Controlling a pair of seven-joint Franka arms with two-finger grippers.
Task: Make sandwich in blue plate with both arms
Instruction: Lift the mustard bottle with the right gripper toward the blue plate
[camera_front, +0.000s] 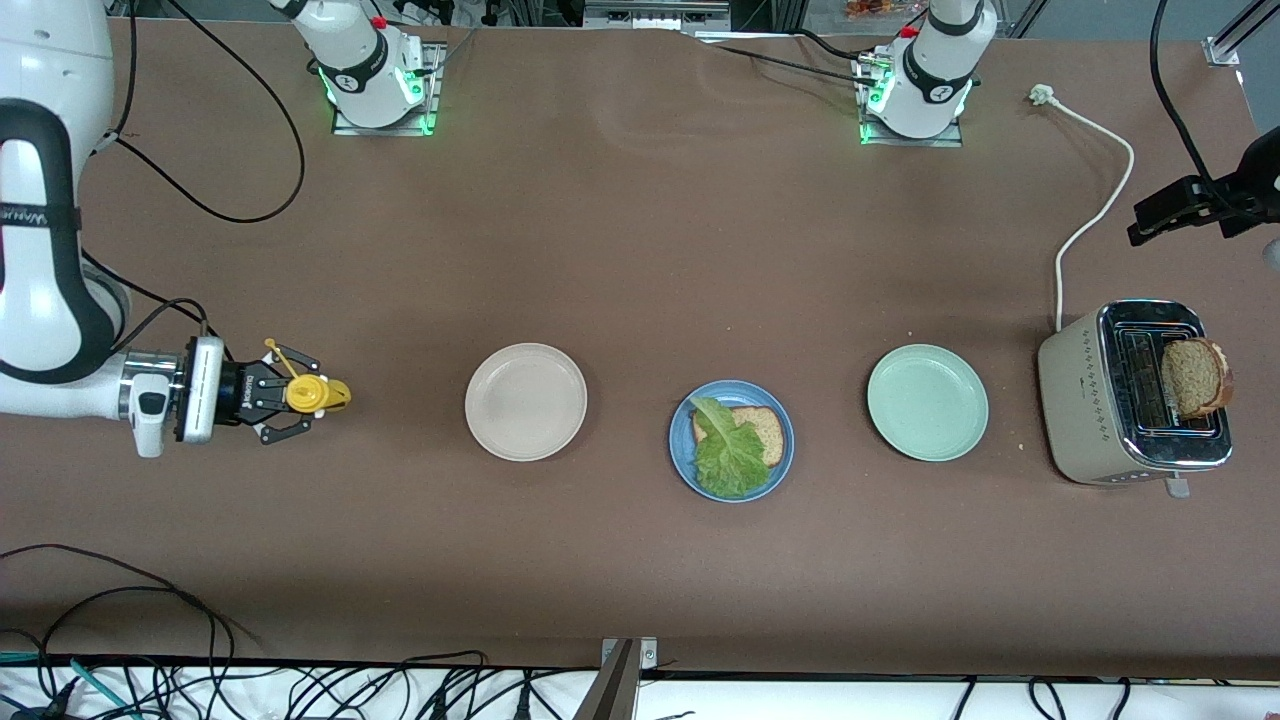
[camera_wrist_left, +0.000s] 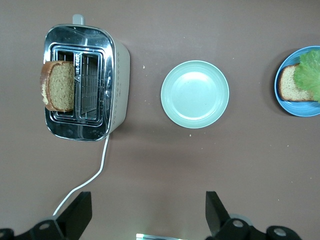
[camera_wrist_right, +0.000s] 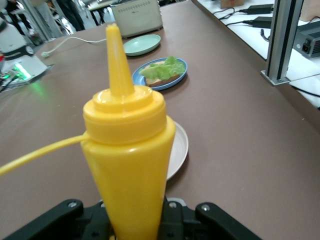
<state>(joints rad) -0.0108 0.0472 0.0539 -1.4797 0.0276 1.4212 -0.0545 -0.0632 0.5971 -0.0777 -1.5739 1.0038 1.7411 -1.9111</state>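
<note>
The blue plate (camera_front: 683, 455) sits at the middle of the front view, just below centre, on the brown counter (camera_front: 640, 250). On it lies one bread slice (camera_front: 766, 430) with a ruffled lettuce leaf (camera_front: 728, 452) draped over most of it; no top slice covers the leaf yet. The second bread slice (camera_front: 1195, 377) stands upright in a slot of the toaster (camera_front: 1085, 410) at the frame's right edge. Between toaster and blue plate lies a mint-green plate (camera_front: 927, 402), and a beige plate (camera_front: 526, 402) sits toward the right arm's end.

At the frame's left edge the right pincer (camera_front: 300, 400) is clamped on a yellow squeeze bottle (camera_front: 312, 394), holding it beside the beige plate. The left pincer (camera_wrist_left: 145, 212) hangs with its fingers (camera_wrist_left: 77, 212) spread wide and holding nothing, high over the counter near the toaster, at the upper right of the front view.
</note>
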